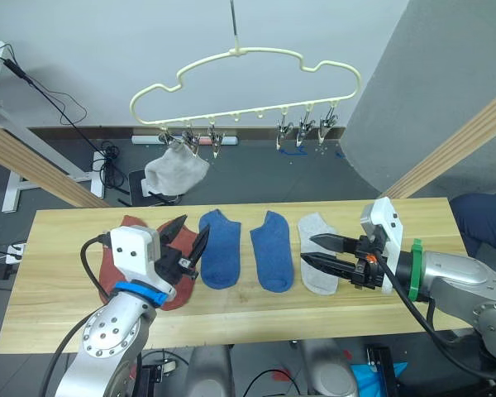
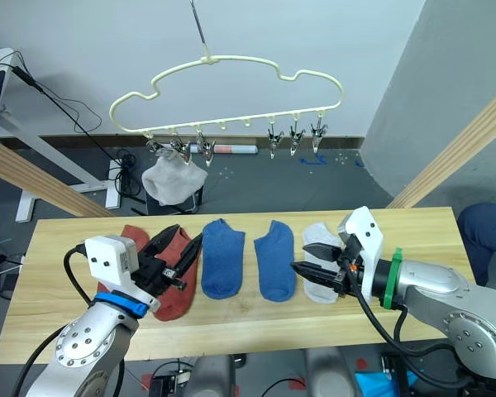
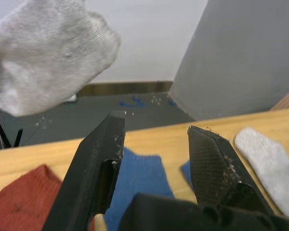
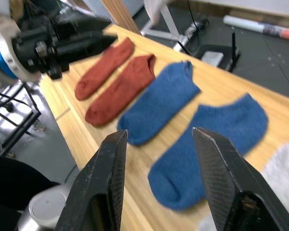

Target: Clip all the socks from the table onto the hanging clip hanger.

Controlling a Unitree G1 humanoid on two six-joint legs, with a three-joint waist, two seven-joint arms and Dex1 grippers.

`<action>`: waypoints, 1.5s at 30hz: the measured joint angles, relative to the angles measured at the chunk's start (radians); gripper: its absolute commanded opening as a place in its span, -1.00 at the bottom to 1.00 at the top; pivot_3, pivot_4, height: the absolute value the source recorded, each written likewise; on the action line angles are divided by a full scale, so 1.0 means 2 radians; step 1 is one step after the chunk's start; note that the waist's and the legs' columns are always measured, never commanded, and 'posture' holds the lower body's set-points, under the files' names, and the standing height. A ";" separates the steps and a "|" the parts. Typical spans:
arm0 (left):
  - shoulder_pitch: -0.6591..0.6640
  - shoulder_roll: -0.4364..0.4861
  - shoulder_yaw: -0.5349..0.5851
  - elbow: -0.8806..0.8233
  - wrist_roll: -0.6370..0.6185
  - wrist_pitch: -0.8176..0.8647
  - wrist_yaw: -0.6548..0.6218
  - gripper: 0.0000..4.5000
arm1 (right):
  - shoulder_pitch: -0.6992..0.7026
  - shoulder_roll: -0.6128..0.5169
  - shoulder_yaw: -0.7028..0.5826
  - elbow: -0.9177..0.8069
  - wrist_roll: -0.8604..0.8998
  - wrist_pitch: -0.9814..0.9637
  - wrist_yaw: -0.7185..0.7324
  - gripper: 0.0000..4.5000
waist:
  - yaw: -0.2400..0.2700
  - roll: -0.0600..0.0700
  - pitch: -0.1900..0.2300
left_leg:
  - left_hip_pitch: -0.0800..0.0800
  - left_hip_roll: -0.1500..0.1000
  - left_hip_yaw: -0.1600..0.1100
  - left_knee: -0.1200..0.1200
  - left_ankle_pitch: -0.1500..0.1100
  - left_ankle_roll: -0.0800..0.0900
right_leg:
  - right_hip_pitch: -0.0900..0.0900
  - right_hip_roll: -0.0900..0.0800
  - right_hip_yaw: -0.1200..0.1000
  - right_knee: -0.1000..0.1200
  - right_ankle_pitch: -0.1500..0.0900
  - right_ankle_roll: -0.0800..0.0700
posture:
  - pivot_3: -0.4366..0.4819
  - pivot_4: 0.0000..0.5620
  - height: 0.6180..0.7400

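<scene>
Hanging from the leftmost clips of the clip hanger, one grey sock is already up; five socks lie in a row on the table: two rust-red, two blue and a second grey one. The left gripper hovers over the red pair with its jaws part open and empty. The right gripper points at the grey sock on the table, jaws apart and empty; whether its lower finger touches the fabric is hard to tell. The next pick should probably pinch a sock at its cuff edge, one layer thick, so it reaches a free clip hanging straight.
</scene>
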 measured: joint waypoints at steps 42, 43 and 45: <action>-0.059 -0.054 -0.013 0.124 0.051 -0.118 -0.035 0.05 | 0.022 -0.033 -0.003 0.052 -0.043 -0.113 0.060 -0.02 | -0.029 -0.004 -0.082 | 0.015 -0.001 0.000 0.000 0.003 0.005 | 0.016 0.001 0.000 0.000 0.002 -0.002 | -0.45 -0.26 1.00; -0.056 -0.054 -0.011 0.122 0.050 -0.118 -0.036 -0.03 | 0.022 -0.033 -0.003 0.052 -0.041 -0.112 0.057 -0.01 | -0.029 -0.004 -0.082 | 0.015 -0.001 0.000 0.000 0.003 0.005 | 0.016 0.001 0.000 0.000 0.002 -0.002 | -0.45 -0.24 1.00; -0.048 -0.052 -0.007 0.122 0.050 -0.117 -0.037 -0.22 | 0.023 -0.031 -0.003 0.051 -0.037 -0.111 0.051 0.00 | -0.029 -0.004 -0.082 | 0.015 -0.001 0.000 0.000 0.003 0.005 | 0.016 0.001 0.000 0.000 0.002 -0.002 | -0.44 -0.23 1.00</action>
